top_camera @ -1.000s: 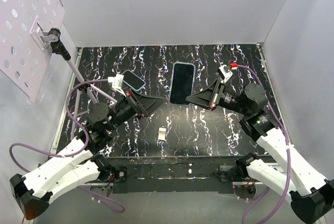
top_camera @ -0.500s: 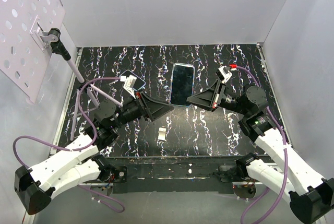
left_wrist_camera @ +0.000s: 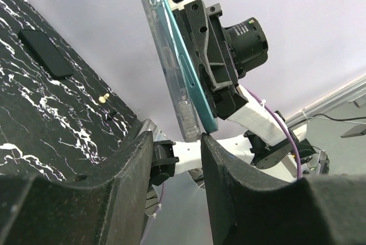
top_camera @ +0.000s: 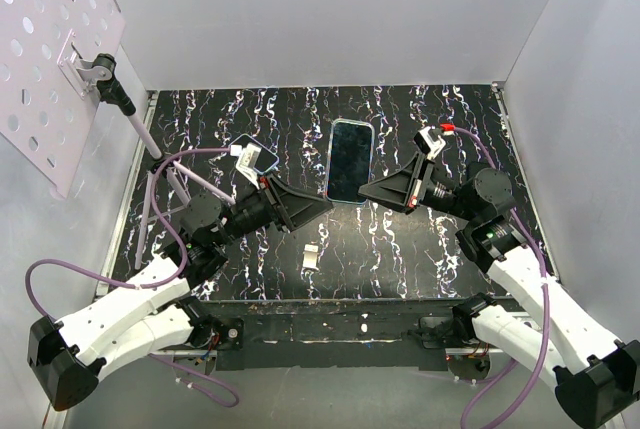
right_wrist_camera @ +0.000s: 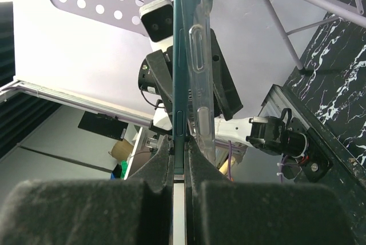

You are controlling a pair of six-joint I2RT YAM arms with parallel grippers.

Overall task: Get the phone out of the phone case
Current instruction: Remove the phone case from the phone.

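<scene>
The phone (top_camera: pixel 350 157), dark-screened with a teal rim, is held up over the middle of the table. My right gripper (top_camera: pixel 364 193) is shut on its near edge. In the right wrist view the jaws (right_wrist_camera: pixel 180 142) pinch the teal phone (right_wrist_camera: pixel 178 85), and the clear phone case (right_wrist_camera: pixel 200 68) has peeled away outside one finger. My left gripper (top_camera: pixel 325 207) is at the phone's lower left corner. In the left wrist view its jaws (left_wrist_camera: pixel 176 137) are narrowed but apart, and the clear case (left_wrist_camera: pixel 170 56) and teal phone (left_wrist_camera: pixel 200 99) end just above the tips, against one finger.
A second dark, blue-rimmed flat slab (top_camera: pixel 256 154) lies on the table behind the left arm, and another dark slab is visible in the left wrist view (left_wrist_camera: pixel 46 53). A small white piece (top_camera: pixel 312 257) sits near the front edge. A perforated panel (top_camera: pixel 50 49) on a stand fills the back left.
My left gripper shifted slightly right at the held phone's lower corner, and its jaws narrowed. The right gripper stayed nearly still and kept its grip.
</scene>
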